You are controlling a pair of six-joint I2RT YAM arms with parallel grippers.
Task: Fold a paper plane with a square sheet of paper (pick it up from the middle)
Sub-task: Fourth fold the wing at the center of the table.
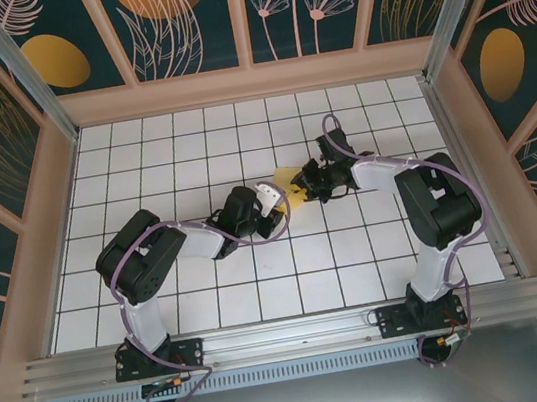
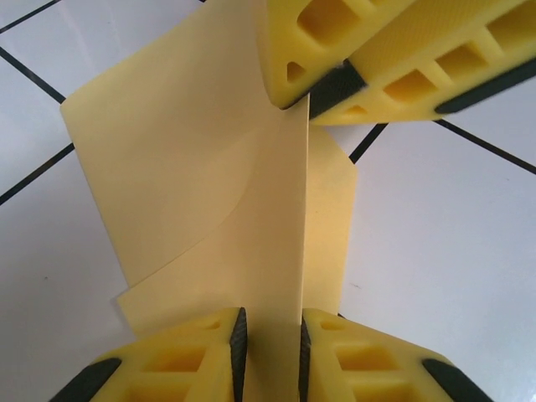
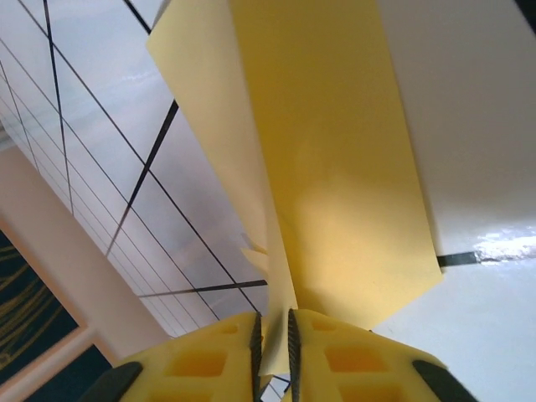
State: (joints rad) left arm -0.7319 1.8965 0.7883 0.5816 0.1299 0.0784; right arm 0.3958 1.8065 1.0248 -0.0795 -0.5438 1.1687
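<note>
Two arms meet over the middle of the white tiled table (image 1: 159,278), and between them you have the pale-yellow sheet of paper (image 2: 193,167), partly folded, with a raised ridge running from one gripper to the other and looser flaps spreading down toward the table; you cannot tell whether they rest on it. Your main risk, judging from this, is a tear or a crooked crease: once both ends are pinned, any pull apart or twist between the arms would strain thin paper, and a slack grip would let the ridge slip out. The left gripper (image 2: 270,356) has its fingers part open around the near end of the ridge. The right gripper (image 3: 274,347) is likewise part open around the opposite end.
</note>
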